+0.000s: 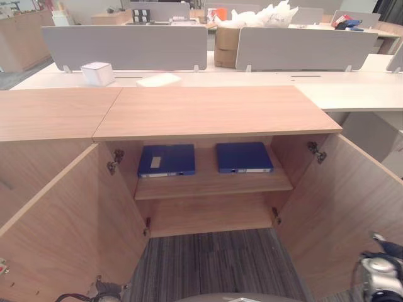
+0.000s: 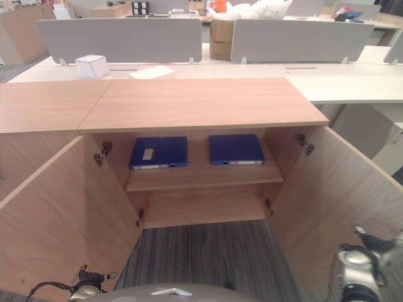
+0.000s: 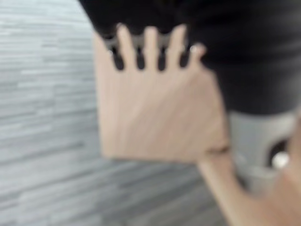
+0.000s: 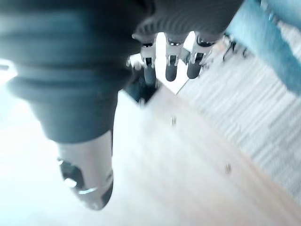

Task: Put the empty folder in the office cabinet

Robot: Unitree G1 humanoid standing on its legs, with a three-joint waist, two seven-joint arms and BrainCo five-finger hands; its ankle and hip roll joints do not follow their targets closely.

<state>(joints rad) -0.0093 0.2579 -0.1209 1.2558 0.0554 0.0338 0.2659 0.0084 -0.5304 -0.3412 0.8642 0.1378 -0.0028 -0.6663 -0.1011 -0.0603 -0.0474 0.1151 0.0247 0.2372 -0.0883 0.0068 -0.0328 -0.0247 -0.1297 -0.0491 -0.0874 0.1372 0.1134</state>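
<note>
The office cabinet [image 1: 214, 110] stands with both doors swung wide. Two dark blue folders lie flat on its upper shelf [image 1: 211, 184]: one on the left [image 1: 167, 159] with a pale label, one on the right [image 1: 244, 156]. The lower compartment holds nothing. My left hand [image 3: 150, 44] rests low by the left door [image 1: 63, 233], its straight fingers held clear of the wood. Low beside the right door [image 1: 343, 207] hangs my right hand [image 4: 171, 63], fingers relaxed and holding nothing. Neither hand carries a folder.
Grey striped carpet [image 1: 214, 264] runs between the doors up to the cabinet. Behind the cabinet top, white desks carry a small white box [image 1: 97, 73], a paper sheet [image 1: 158, 80], grey divider screens [image 1: 126, 47] and a cardboard box [image 1: 225, 44].
</note>
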